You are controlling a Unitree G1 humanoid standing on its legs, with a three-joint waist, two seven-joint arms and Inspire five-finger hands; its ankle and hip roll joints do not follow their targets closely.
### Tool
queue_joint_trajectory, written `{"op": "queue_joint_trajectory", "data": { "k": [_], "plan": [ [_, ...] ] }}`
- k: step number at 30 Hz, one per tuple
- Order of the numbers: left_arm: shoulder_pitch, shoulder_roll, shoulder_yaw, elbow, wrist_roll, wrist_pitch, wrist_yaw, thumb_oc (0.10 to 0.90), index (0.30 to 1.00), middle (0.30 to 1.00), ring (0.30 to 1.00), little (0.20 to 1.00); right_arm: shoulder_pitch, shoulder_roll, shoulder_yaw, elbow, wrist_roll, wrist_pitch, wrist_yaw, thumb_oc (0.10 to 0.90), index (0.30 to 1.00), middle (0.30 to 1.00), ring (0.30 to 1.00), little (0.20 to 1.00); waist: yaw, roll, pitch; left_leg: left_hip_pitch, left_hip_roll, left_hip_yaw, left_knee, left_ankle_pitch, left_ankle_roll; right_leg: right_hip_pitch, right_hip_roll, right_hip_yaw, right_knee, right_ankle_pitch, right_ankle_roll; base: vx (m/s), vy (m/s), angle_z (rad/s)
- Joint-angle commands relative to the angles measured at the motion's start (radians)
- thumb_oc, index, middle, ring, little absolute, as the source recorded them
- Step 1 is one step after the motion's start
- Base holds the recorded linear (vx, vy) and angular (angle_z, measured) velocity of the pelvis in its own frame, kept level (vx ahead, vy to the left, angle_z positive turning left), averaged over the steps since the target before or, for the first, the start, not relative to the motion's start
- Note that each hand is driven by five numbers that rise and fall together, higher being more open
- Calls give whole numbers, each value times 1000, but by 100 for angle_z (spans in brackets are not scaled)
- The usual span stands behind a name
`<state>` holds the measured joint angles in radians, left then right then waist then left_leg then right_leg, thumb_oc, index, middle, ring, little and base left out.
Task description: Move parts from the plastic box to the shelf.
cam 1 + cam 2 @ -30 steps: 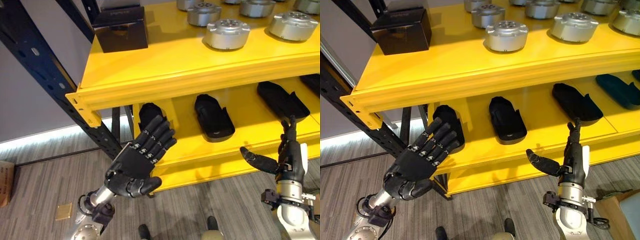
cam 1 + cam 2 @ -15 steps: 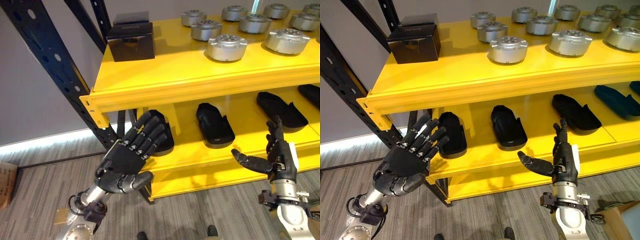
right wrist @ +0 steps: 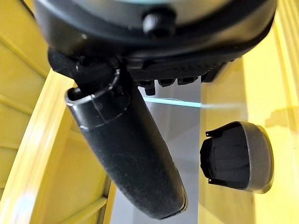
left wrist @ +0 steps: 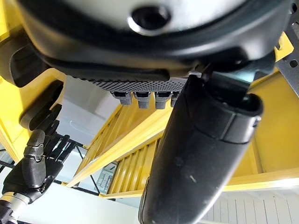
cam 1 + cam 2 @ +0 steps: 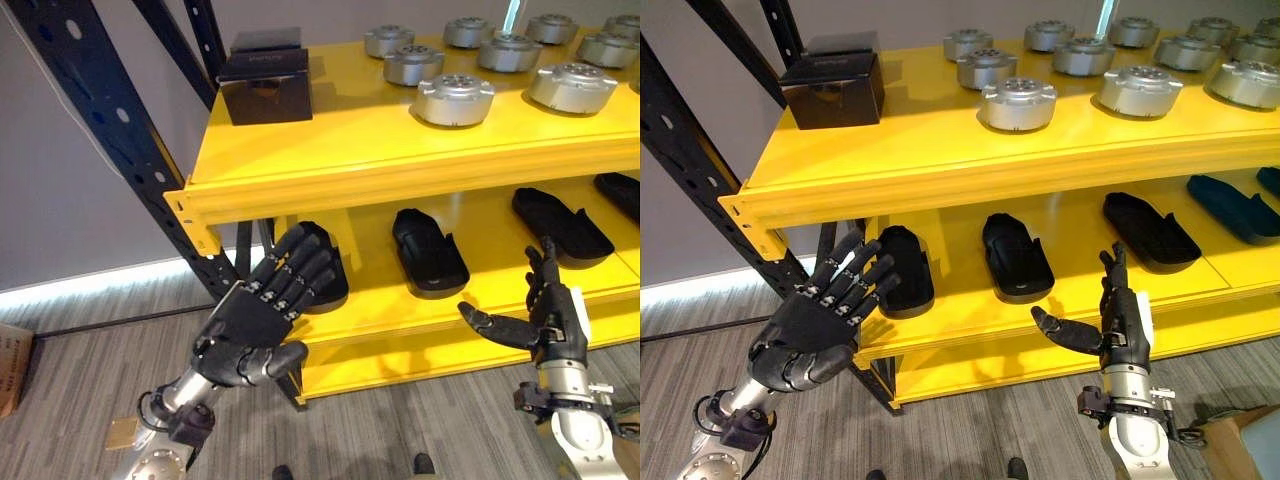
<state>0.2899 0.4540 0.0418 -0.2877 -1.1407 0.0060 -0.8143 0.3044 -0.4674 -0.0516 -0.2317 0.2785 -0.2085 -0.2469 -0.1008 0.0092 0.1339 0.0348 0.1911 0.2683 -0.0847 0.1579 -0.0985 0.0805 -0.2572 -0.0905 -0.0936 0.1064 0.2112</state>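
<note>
Both our hands are empty, fingers straight: left hand [image 5: 262, 322] and right hand [image 5: 1118, 330] by the yellow shelf [image 5: 940, 160]; its far parts look blurry.

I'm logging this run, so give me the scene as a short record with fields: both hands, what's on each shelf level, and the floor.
left hand: open, empty, raised before the lower shelf's left end
right hand: open, empty, before the lower shelf
top shelf: silver round parts, black box at left
lower shelf: black moulded parts in a row
floor: grey planks
</note>
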Motion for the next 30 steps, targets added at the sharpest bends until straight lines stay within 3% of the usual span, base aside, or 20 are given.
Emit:
{"op": "queue_joint_trajectory", "data": {
  "k": [1, 11, 15, 17, 19, 21, 22, 23, 25, 28, 30],
  "plan": [
    [-93, 26, 74, -98, -85, -41, -34, 900, 1000, 1000, 1000, 1000, -123, -7, -41, -113, 12, -84, 28, 900, 1000, 1000, 1000, 1000, 9, -17, -13, 121, -19, 40, -3, -152, 11, 18, 65, -73, 6, -63, -61, 0, 0, 0],
    [-76, 29, 79, -87, -73, -29, -70, 900, 1000, 1000, 1000, 1000, -117, -5, -27, -115, -1, -76, 58, 900, 1000, 1000, 1000, 1000, 12, -15, -9, 119, -22, 44, -3, -153, 13, 17, 62, -75, 6, -62, -57, 0, 0, 0],
    [-73, 38, 83, -84, -87, -15, -80, 900, 1000, 1000, 1000, 1000, -108, -13, -23, -111, -90, -49, 25, 900, 1000, 1000, 1000, 1000, 12, -16, -8, 117, -24, 37, -3, -154, 15, 21, 59, -72, 6, -61, -55, 18, -46, 0],
    [-69, 42, 88, -81, -87, -10, -87, 900, 1000, 1000, 1000, 1000, -98, -22, -27, -106, -126, -15, 6, 900, 1000, 1000, 1000, 1000, 10, -17, -8, 118, -26, 37, -3, -155, 17, 25, 59, -72, 8, -62, -54, 35, -97, 1],
    [-67, 48, 91, -76, -87, -9, -103, 900, 1000, 1000, 1000, 1000, -89, -37, -29, -83, -227, 61, 6, 900, 1000, 1000, 1000, 1000, 10, -19, -7, 117, -22, 31, -3, -153, 16, 25, 63, -73, 17, -69, -57, 23, -160, 2],
    [-66, 55, 90, -65, -93, -26, -107, 900, 1000, 1000, 1000, 1000, -98, -83, -19, -53, -378, 95, 0, 900, 1000, 1000, 1000, 1000, 13, -20, -2, 117, -10, 30, -3, -147, 9, 24, 75, -80, 19, -76, -67, 24, -174, 1],
    [-65, 57, 91, -63, -96, -28, -110, 900, 1000, 1000, 1000, 1000, -99, -88, -19, -52, -394, 105, 5, 900, 1000, 1000, 1000, 1000, 13, -20, -2, 117, -8, 30, -3, -146, 7, 24, 77, -81, 19, -77, -68, 46, -172, -2],
    [-56, 58, 101, -62, -105, -31, -119, 900, 1000, 1000, 1000, 1000, -102, -120, -18, -44, -460, 155, 1, 900, 1000, 1000, 1000, 1000, 16, -19, 2, 118, 3, 31, -2, -142, 1, 24, 87, -84, 21, -82, -75, 40, -159, -3],
    [-50, 65, 107, -62, -111, -43, -119, 900, 1000, 1000, 1000, 1000, -106, -162, -26, -29, -485, 175, 19, 900, 1000, 1000, 1000, 1000, 18, -18, 9, 114, 16, 30, 0, -134, -6, 19, 98, -86, 29, -90, -84, 27, -178, -5],
    [-49, 61, 112, -46, -123, -66, -128, 900, 1000, 1000, 1000, 1000, -111, -201, -34, -8, -493, 154, 34, 900, 1000, 1000, 1000, 1000, 15, -16, 26, 104, 47, 16, 6, -114, -20, 2, 117, -74, 57, -108, -102, 15, -214, -2],
    [-43, 57, 124, -36, -133, -82, -136, 900, 1000, 1000, 1000, 1000, -109, -215, -43, -7, -513, 101, 55, 900, 1000, 1000, 1000, 1000, 15, -13, 36, 93, 70, 3, 31, -79, -33, -7, 135, -66, 74, -121, -118, 7, -133, 8]
  ]
}}
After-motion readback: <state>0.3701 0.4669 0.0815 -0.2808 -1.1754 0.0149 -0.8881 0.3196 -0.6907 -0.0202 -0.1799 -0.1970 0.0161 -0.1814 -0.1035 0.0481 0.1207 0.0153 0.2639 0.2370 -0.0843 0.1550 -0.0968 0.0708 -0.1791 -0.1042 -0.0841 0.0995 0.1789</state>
